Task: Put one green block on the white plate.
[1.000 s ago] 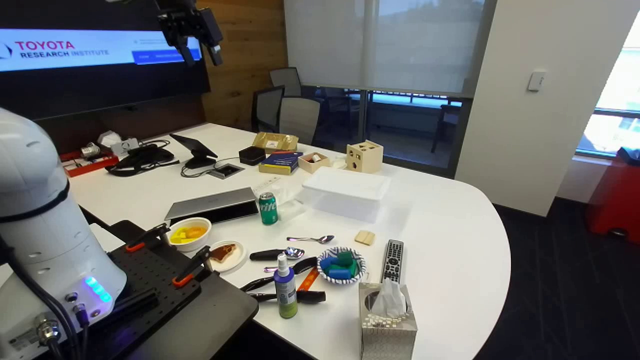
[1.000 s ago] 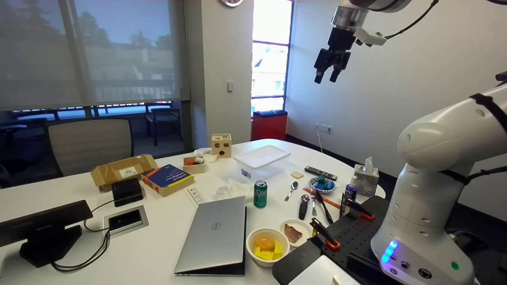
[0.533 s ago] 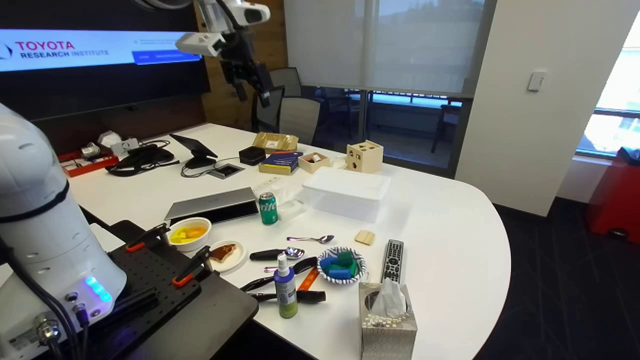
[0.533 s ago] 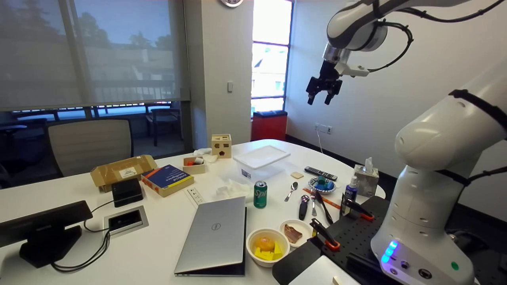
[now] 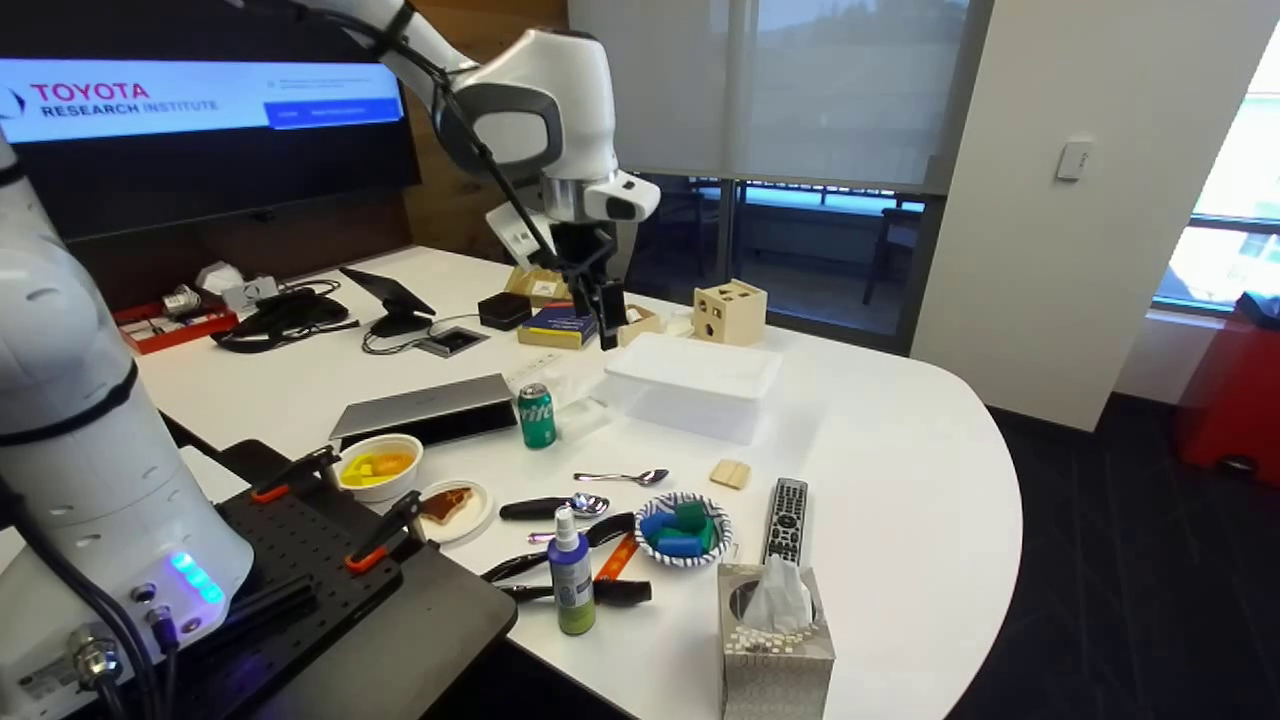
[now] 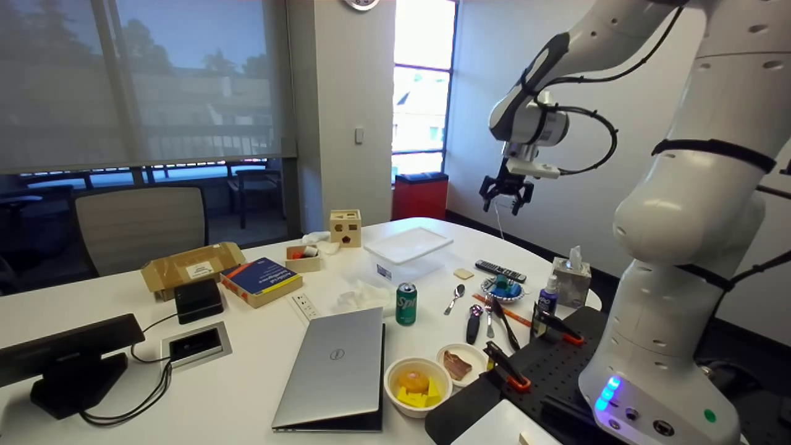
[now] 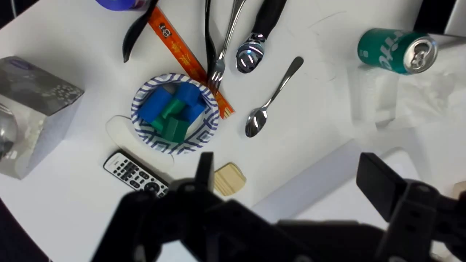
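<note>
Window (image 6: 423, 31) blown out; table (image 7: 320, 109) shadows soft.

A pale wall (image 5: 1040, 270) stands between lowered blinds (image 5: 850, 90) and a bright window (image 5: 1250, 165).

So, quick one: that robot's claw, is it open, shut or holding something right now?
Robotiq gripper: open, holding nothing.

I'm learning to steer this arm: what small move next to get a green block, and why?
Probably shift the open black pincer sideways toward the round blue-and-white patterned bowl, before descending. In the wrist view, a dark green block lies in that bowl, outside the gap between the pincer's parted, empty jaws.
</note>
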